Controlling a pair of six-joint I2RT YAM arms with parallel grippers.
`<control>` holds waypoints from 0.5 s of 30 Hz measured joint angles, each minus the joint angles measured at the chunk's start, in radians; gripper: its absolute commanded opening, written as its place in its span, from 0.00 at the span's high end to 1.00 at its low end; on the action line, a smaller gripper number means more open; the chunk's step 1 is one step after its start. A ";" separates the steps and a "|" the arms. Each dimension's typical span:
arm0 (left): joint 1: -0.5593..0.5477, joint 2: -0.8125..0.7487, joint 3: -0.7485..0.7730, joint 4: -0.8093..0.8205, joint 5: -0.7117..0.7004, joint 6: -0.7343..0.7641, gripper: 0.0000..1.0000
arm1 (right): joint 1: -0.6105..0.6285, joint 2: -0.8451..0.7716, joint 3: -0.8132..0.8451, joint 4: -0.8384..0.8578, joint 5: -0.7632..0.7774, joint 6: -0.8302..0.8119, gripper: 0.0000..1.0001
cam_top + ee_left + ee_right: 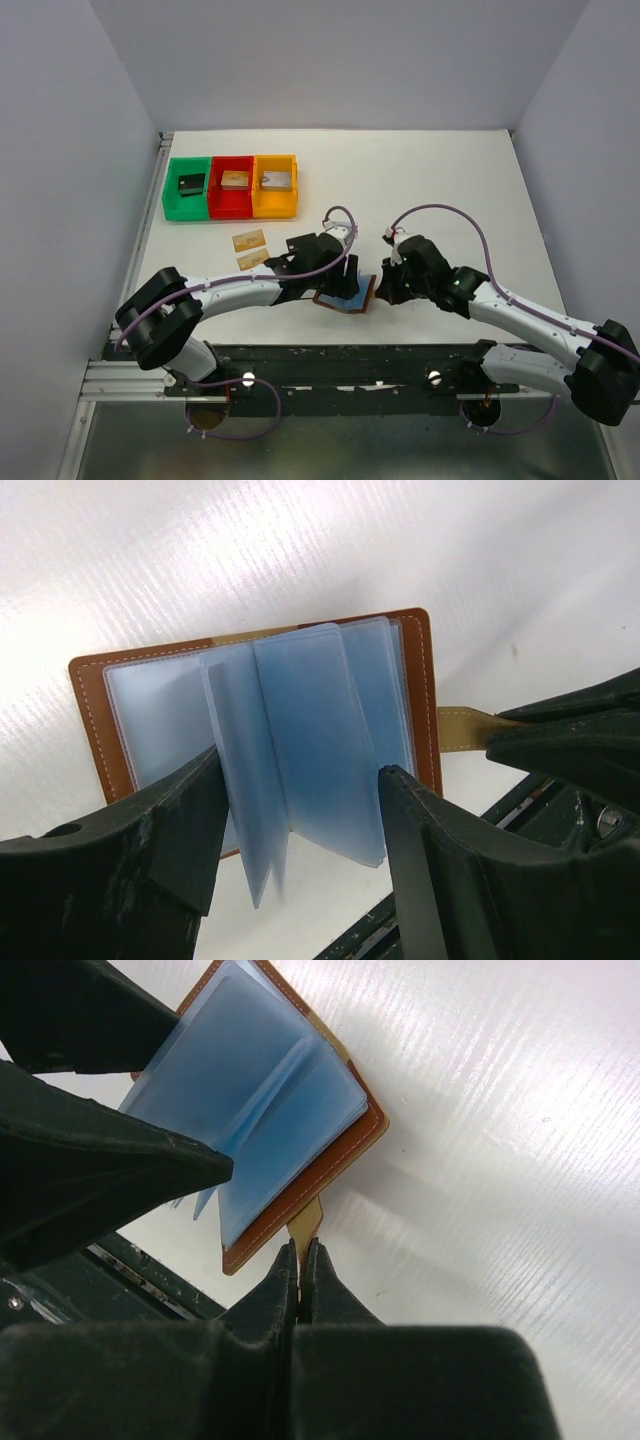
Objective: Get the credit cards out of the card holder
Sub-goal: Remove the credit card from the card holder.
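Black fingers of the left gripper [300, 780] stand apart, straddling the fanned pale blue sleeves [305, 710] of the open card holder [92, 710], which is held up near the table's [450, 180] six o'clock edge. Right gripper [302, 1255], at the holder's three o'clock, is pinched together on its snap tab [305, 1222]. Two tan credit cards [250, 242] lie at the holder's ten o'clock.

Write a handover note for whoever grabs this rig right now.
Right gripper: shut on the snap tab, holding the card holder open at the near edge of the table.
Left gripper: open, fingers astride the blue sleeves.
Done: two tan-gold cards lie on the table left of the holder.
Left: check the sleeves; cannot tell whether any hold cards.
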 measured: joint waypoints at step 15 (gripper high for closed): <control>-0.013 0.000 0.000 -0.009 -0.012 0.004 0.29 | 0.000 0.000 0.000 0.000 0.000 0.000 1.00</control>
